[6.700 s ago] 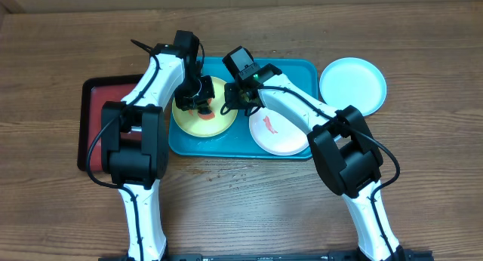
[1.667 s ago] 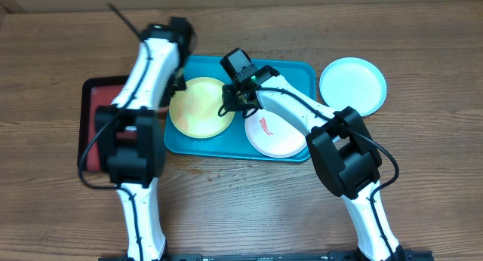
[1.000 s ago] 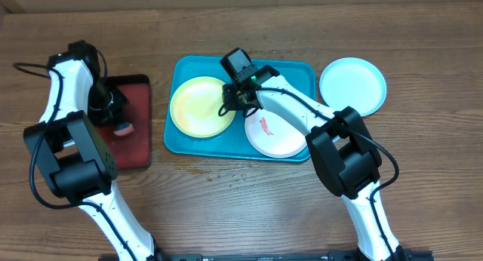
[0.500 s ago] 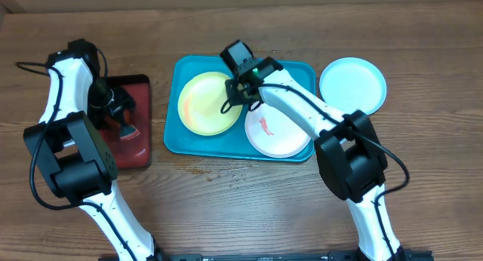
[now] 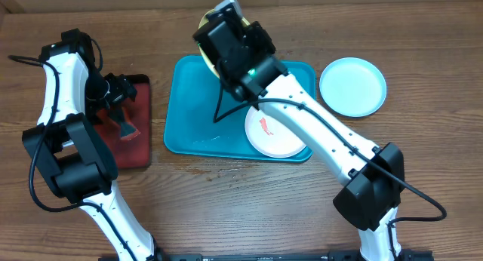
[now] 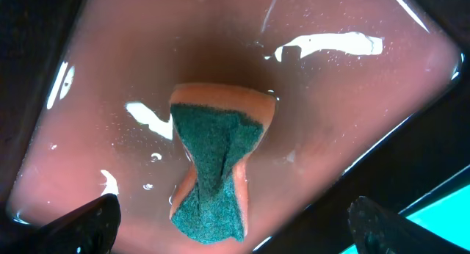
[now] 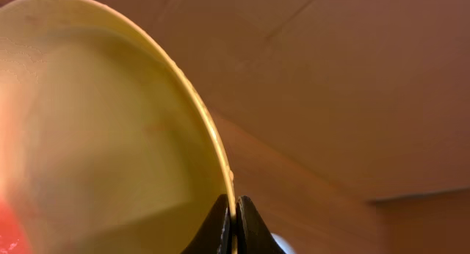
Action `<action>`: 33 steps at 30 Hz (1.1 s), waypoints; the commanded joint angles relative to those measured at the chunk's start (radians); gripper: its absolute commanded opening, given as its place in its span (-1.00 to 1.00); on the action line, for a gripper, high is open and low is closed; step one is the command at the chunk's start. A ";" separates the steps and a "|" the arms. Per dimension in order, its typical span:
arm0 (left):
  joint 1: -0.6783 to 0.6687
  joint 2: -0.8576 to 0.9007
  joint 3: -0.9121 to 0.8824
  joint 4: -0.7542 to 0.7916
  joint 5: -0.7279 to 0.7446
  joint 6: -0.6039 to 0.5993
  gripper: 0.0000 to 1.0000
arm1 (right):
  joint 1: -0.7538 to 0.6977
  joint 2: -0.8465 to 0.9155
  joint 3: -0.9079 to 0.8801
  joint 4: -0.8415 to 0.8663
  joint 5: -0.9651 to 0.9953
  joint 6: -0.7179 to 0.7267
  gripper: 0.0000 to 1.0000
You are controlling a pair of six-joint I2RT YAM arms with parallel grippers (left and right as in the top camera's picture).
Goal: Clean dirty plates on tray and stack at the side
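In the right wrist view my right gripper (image 7: pixel 235 226) is shut on the rim of the yellow-green plate (image 7: pixel 110 122), which stands tilted on edge. From overhead that plate (image 5: pixel 202 23) is raised above the far edge of the teal tray (image 5: pixel 196 102), mostly hidden behind the wrist. A white plate (image 5: pixel 275 131) with a red smear lies at the tray's right end. The light blue plate (image 5: pixel 352 87) rests on the table right of the tray. My left gripper (image 6: pixel 231 236) hangs open over an orange and green sponge (image 6: pixel 213 166) and is not touching it.
The sponge (image 5: pixel 124 127) lies on the wet dark red tray (image 5: pixel 139 144) at the left, left of the teal tray. A black cable trails from the left arm at the table's far left. Bare wooden table lies in front of both trays.
My left gripper has opened and let go of the sponge onto the dark red tray. My right arm has lifted the yellow-green plate off the teal tray and tipped it on edge.
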 commanded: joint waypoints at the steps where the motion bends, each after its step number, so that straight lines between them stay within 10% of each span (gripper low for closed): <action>1: 0.003 -0.002 0.019 -0.003 0.004 0.012 1.00 | 0.032 -0.009 0.015 0.067 0.235 -0.298 -0.92; 8: 0.003 -0.002 0.019 -0.003 0.005 0.012 0.99 | 0.087 -0.009 0.015 0.330 0.379 -0.642 -0.92; 14: 0.003 -0.002 0.019 -0.003 0.004 0.012 1.00 | 0.111 -0.009 0.015 0.430 0.378 -0.657 -0.92; 28: 0.003 -0.002 0.019 -0.029 0.008 0.012 1.00 | -0.147 -0.029 0.014 -0.148 -0.327 0.370 -0.92; 33: 0.003 -0.002 0.019 -0.029 0.008 0.012 1.00 | -0.357 -0.083 0.014 -0.267 -0.423 0.472 -0.93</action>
